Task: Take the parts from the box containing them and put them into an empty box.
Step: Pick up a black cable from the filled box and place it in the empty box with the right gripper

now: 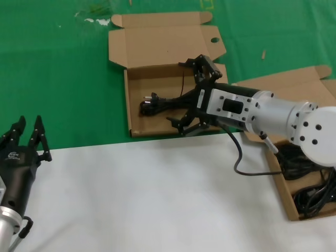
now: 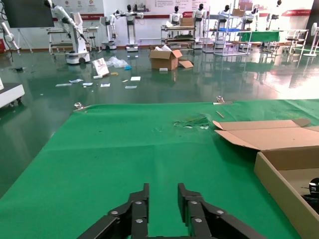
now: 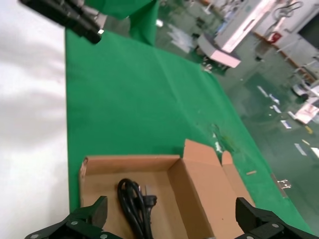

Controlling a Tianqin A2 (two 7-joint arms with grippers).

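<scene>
The holed box lies open at the middle of the green cloth, its lid folded back. A looped black power cord with a plug end lies inside it. My right gripper hangs wide open and empty just over the cord; in the right wrist view the cord lies between its spread fingers. The hole-less box at the right holds more black cables, partly hidden by my right arm. My left gripper is parked at the near left, nearly closed and empty.
Green cloth covers the far half of the table and a white surface the near half. Small scraps lie at the back of the cloth. In the left wrist view the holed box sits off to one side.
</scene>
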